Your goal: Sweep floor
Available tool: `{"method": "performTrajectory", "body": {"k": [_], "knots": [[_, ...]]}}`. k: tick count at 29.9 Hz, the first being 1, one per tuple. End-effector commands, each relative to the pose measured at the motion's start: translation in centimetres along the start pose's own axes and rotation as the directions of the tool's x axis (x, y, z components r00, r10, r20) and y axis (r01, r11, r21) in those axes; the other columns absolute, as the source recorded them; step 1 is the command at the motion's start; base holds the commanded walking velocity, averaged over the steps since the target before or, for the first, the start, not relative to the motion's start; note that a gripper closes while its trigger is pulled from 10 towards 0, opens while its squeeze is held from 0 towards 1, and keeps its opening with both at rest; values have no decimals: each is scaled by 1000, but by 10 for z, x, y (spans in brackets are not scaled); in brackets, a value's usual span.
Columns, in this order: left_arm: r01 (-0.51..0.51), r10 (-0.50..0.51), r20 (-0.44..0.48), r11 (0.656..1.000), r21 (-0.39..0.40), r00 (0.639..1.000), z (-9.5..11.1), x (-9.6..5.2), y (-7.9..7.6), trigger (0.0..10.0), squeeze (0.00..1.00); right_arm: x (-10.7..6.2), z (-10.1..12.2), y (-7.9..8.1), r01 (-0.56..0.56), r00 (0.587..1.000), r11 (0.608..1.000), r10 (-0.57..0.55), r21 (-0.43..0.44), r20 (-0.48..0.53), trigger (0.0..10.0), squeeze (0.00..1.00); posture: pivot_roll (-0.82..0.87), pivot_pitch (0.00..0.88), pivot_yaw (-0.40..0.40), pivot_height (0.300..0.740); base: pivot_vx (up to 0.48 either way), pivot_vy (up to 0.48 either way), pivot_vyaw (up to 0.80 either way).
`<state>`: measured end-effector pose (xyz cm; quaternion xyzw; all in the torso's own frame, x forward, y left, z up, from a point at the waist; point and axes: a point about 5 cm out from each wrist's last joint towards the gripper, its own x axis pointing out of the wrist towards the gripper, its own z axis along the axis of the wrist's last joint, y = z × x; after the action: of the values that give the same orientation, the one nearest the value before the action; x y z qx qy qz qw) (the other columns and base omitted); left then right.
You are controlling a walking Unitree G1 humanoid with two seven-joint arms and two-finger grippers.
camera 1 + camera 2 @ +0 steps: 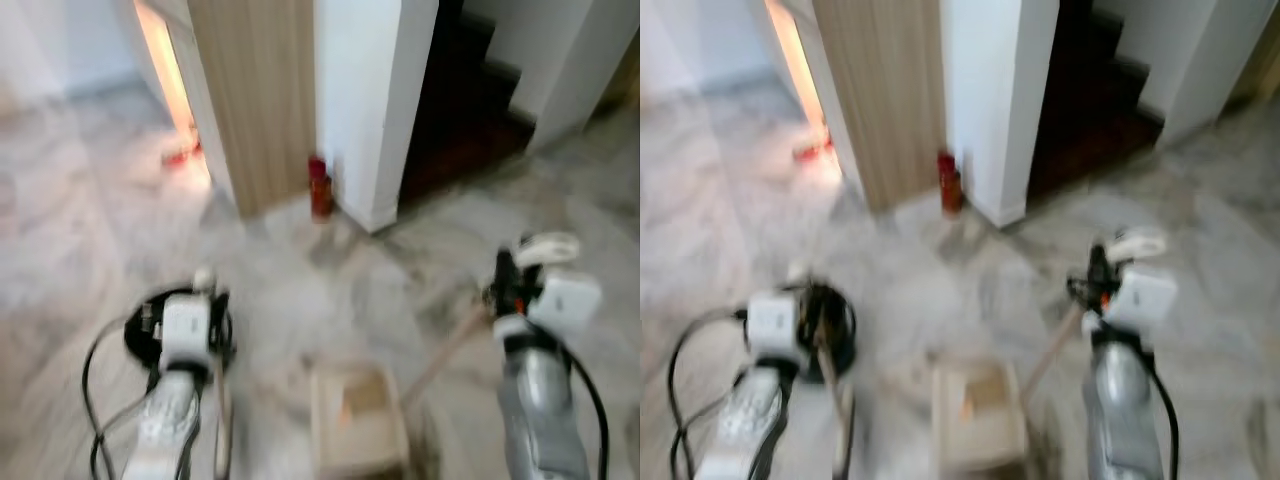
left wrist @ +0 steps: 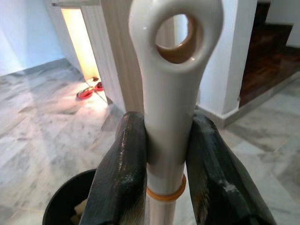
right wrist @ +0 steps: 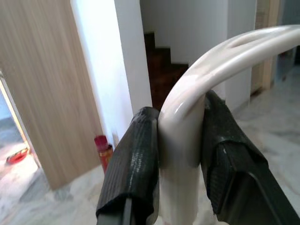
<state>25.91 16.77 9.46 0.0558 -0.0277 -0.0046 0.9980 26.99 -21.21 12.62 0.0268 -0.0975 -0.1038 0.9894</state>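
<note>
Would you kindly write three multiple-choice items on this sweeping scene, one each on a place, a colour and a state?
1. Where does the small red bottle stand?
A. on the stairs
B. on the floor at the foot of the white wall corner
C. inside the dustpan

2. What colour is the looped broom handle in the left gripper?
A. blue
B. black
C. cream-white

3. What is the state of the right gripper?
A. shut on the curved white dustpan handle
B. open and empty
C. holding a cloth

Answers: 1 B, the bottle stands beside the corner's base; 2 C, the left wrist view shows it; 3 A, both fingers press the handle.
</note>
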Motion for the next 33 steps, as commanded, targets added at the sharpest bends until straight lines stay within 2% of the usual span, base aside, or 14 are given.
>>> {"method": "performTrajectory", "body": {"k": [1,33], "knots": [[-12,12,48,1000,16,999,11,2,4,10000,0,4,13,6,-19,998,1000,18,8,58,10000,0,-13,0,5,740,0,379,0],[-11,11,38,1000,7,999,10,-1,3,10000,0,3,12,16,-62,997,998,61,21,43,10000,0,-6,0,6,740,0,376,0]]}}
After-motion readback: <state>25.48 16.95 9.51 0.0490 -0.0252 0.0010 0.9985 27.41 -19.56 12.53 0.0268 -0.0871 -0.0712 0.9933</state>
